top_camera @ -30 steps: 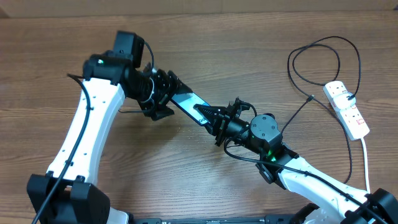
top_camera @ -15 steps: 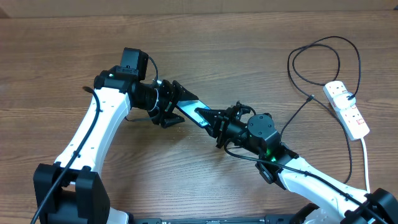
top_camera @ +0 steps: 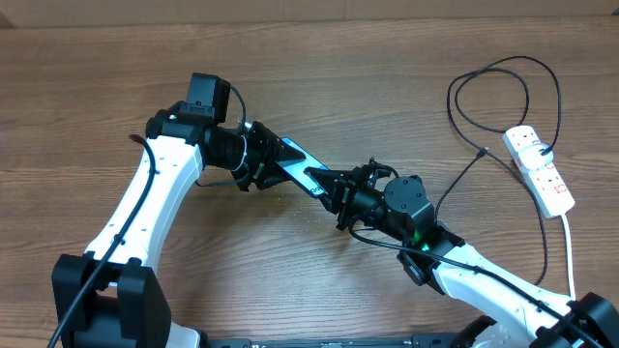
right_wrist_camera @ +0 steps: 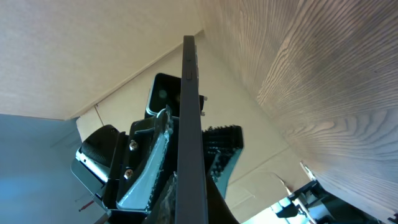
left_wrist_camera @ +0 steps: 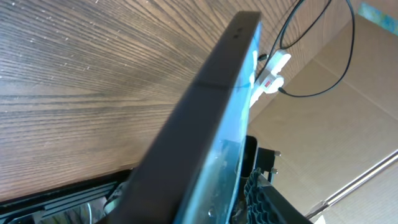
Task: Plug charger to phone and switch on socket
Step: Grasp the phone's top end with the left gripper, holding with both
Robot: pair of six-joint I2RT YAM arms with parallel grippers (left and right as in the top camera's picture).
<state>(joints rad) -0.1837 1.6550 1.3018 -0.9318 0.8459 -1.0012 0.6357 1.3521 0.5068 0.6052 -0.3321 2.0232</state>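
2 grippers share the phone (top_camera: 298, 170) above the middle of the table (top_camera: 387, 87). The left gripper (top_camera: 263, 160) is closing its jaws around the phone's upper-left end. The right gripper (top_camera: 334, 188) has its jaws pressed together on the lower-right end. The phone's long axis runs diagonally between them, and each wrist view sees it edge-on. The charger (top_camera: 503, 66) loops well off to the right, beside the socket (top_camera: 542, 174) at the table's right edge, so the right arm is much the nearer to both. Its connector tip cannot be made out. The likely next move is for the left gripper to hold the phone alone while the right lets go and reaches right for the cable.
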